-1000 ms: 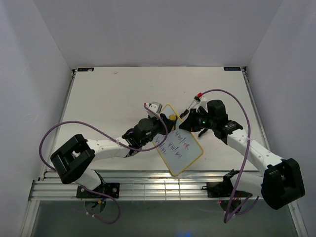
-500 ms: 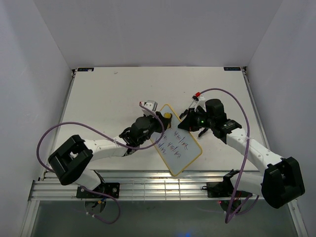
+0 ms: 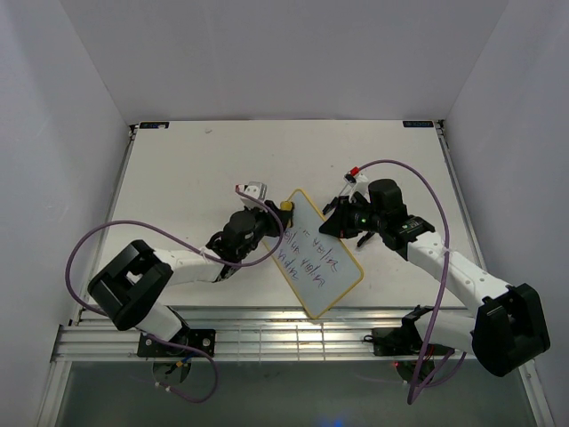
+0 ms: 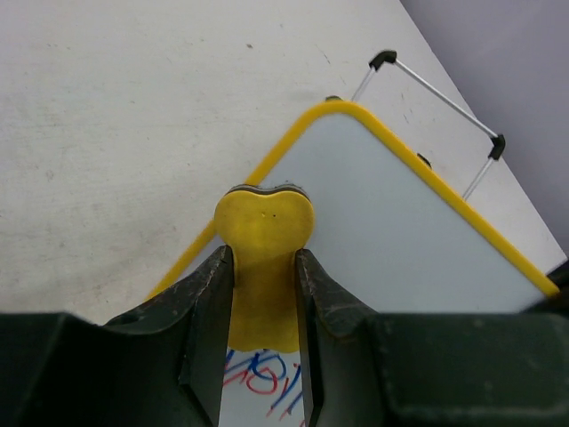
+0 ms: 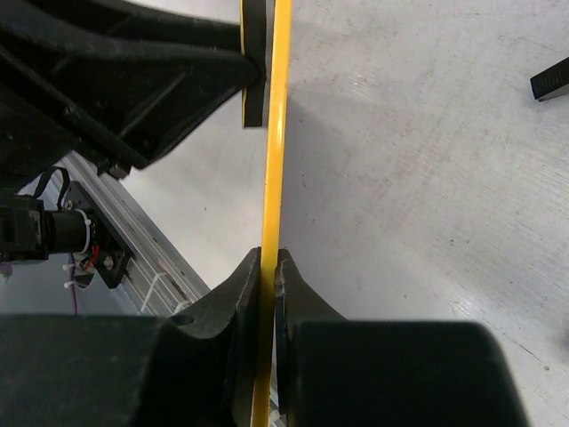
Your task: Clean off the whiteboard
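The whiteboard with its thin yellow frame is held tilted over the table, with blue and red handwriting across its middle. My right gripper is shut on its right edge; in the right wrist view the yellow frame runs edge-on between the jaws. My left gripper is shut on a yellow eraser at the board's upper left corner. In the left wrist view the eraser presses on the whiteboard, with handwriting just below it and blank white beyond.
A thin wire bracket with black ends lies on the white table beyond the board. A black piece shows at the right wrist view's upper right. Purple cables loop over both arms. A metal rail runs along the near edge.
My left gripper has slid the eraser left across the board's top to its upper left corner, uncovering more handwriting. The right gripper and the board have stayed almost still.
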### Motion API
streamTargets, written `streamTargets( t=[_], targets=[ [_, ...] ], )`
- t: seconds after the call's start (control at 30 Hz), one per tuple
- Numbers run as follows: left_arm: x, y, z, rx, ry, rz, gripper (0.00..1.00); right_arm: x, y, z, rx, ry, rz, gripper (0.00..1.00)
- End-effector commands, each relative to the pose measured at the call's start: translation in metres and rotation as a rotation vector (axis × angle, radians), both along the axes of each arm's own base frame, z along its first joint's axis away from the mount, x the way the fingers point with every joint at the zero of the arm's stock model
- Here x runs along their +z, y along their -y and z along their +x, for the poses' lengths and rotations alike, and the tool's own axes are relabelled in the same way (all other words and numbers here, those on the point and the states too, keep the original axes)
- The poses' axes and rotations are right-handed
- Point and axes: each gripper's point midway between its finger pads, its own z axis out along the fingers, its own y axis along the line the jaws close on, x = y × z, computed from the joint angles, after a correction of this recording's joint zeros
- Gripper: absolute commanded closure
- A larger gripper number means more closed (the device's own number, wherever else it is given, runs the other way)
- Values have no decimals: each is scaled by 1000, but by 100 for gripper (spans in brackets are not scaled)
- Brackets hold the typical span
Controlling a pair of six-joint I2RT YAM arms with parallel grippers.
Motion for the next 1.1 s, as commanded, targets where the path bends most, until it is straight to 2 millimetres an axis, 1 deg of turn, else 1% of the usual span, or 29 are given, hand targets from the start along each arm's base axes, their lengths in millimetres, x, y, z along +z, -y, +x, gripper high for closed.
streamTargets(
  t=[0.0,0.03,0.07,0.2,0.27,0.4,0.53,0.6,0.67,0.7,0.77,0.83,0.87,0.9,0.97,1.0,1.07],
  targets=[
    [-15,21,-40,-151,-9,5,88,62,-27,-7,131,165,153,92],
    [-15,28,-50,-174,-5,5,88,65,-28,-6,129,169,162,92],
    [-16,31,-55,-183,-4,6,88,66,-28,-5,130,171,165,92],
    [-15,49,-81,-235,14,3,88,65,-30,-3,123,161,167,92],
    [-12,52,-84,-230,16,-3,88,65,-32,-3,126,158,170,92],
    [1,69,-93,-266,41,-19,88,64,-35,-7,140,153,171,92],
    [-2,78,-98,-283,21,-28,87,69,-37,-10,143,161,183,92],
    [-6,78,-96,-274,17,-17,87,75,-38,-13,149,170,188,92],
    [-9,75,-92,-248,12,1,87,77,-39,-14,154,174,189,92],
    [-9,70,-85,-208,18,11,88,77,-39,-15,154,173,188,92],
    [-12,62,-80,-178,14,31,88,76,-39,-16,154,172,184,92],
    [-13,51,-69,-141,11,38,87,74,-38,-17,154,167,180,92],
    [-18,45,-67,-126,2,53,87,74,-39,-17,154,169,180,92],
    [-16,36,-58,-93,4,54,87,73,-39,-18,156,166,179,92],
    [-18,26,-51,-71,-9,51,87,73,-39,-18,156,166,178,92],
    [-18,16,-44,-45,-13,46,87,72,-39,-19,158,163,177,92],
    [-17,10,-41,-36,-13,42,87,70,-41,-19,159,158,174,92]
  ],
)
